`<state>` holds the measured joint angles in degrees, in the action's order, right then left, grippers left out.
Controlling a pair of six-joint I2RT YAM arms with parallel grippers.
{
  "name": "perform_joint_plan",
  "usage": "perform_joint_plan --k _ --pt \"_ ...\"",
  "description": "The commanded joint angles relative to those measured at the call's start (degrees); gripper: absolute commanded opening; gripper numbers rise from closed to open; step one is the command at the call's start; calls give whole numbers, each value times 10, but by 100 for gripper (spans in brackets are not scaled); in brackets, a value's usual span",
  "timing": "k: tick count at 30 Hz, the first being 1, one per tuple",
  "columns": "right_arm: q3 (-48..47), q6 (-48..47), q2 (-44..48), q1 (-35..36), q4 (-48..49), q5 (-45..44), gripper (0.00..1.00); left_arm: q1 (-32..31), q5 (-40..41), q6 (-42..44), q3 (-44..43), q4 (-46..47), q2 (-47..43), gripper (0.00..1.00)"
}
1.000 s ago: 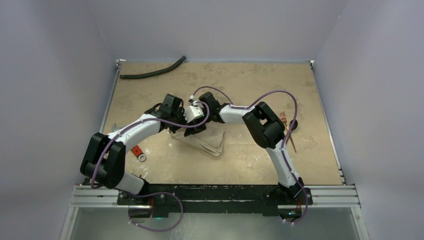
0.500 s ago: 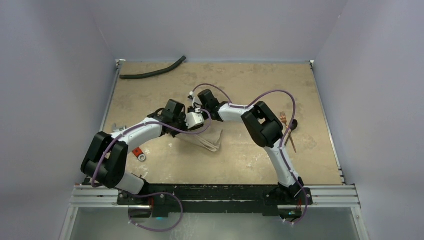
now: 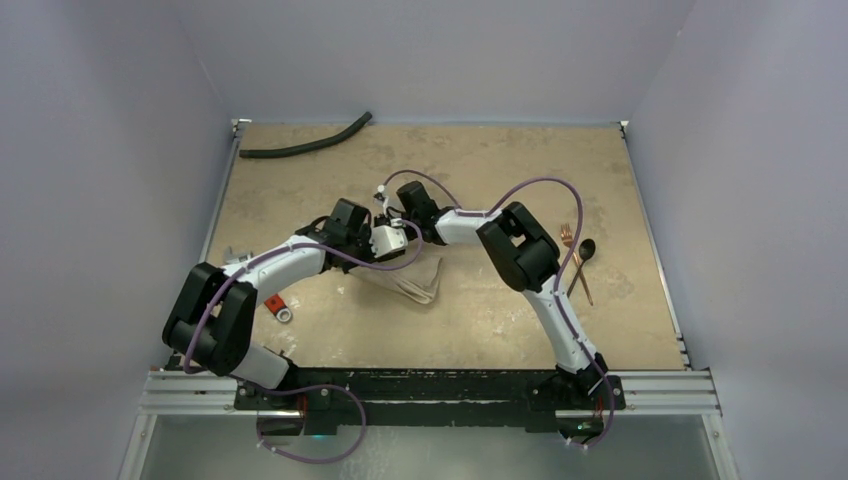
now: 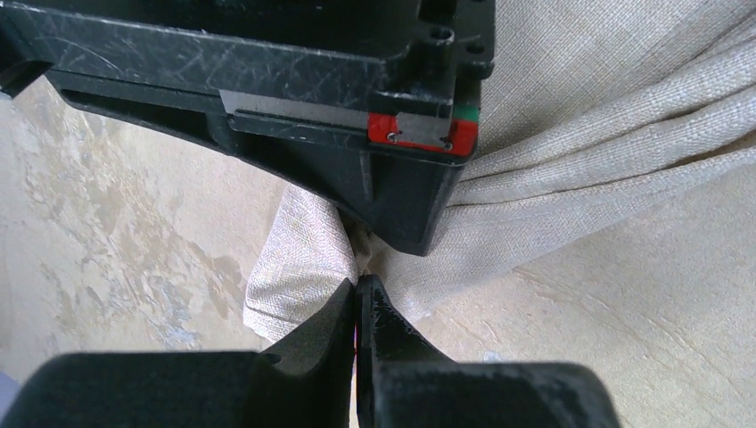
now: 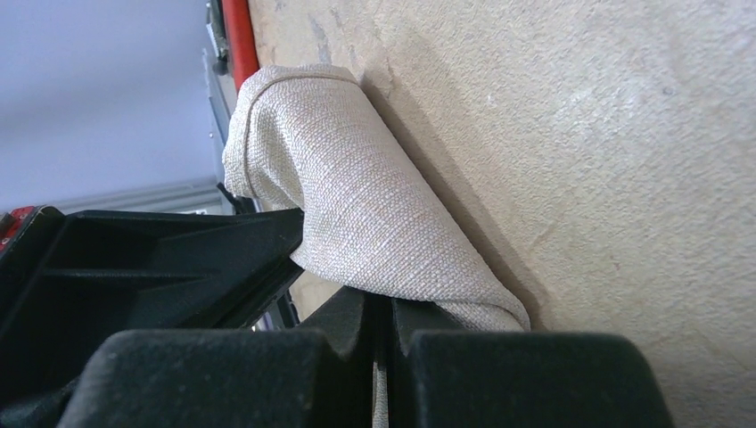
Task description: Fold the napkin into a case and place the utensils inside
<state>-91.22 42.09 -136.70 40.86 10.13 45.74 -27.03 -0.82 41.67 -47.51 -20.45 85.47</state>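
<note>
Centrally, napkin (image 3: 418,282) edge: left gripper (image 4: 358,301); right gripper (image 5: 382,314)

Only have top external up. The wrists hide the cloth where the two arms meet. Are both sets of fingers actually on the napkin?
Observer: Right wrist view: the right fingers are shut, with a thin sliver of the napkin pinched between them.
Operator: Left?
Observer: Left wrist view: the left fingers are shut tip to tip on a raised fold at the napkin's edge.
Operator: Cloth flat or bunched there?
Observer: Bunched. In the left wrist view several ridged pleats run from the pinch toward the upper right.
</note>
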Motion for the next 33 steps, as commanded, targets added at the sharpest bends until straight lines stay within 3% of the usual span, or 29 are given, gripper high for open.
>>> perform_joint_plan --k 1,9,13,15,16,18,20,22,27,33 --pt "26 -23 -40 -3 -21 -20 0 -1 -13 18 -13 -7 -12 0" --pt "27 -17 -18 -3 -2 6 0 -4 5 54 28 40 35 0" --pt "47 3 11 -5 35 28 11 3 7 68 49 83 60 0" --pt "57 14 22 -8 53 42 19 8 7 64 54 94 72 0" --pt "63 24 28 -10 66 50 33 9 7 63 56 95 77 0" --pt "82 45 43 -19 100 65 49 11 7 63 66 95 80 0" --pt "96 55 61 -30 115 66 57 11 5 65 78 94 78 0" --pt "99 47 82 -44 103 57 58 11 2 64 90 95 71 0" --pt "83 -60 128 -72 -45 -8 58 12 -9 63 118 99 47 0" --pt "193 -131 244 -123 -100 -111 54 12 -13 51 129 104 41 0"
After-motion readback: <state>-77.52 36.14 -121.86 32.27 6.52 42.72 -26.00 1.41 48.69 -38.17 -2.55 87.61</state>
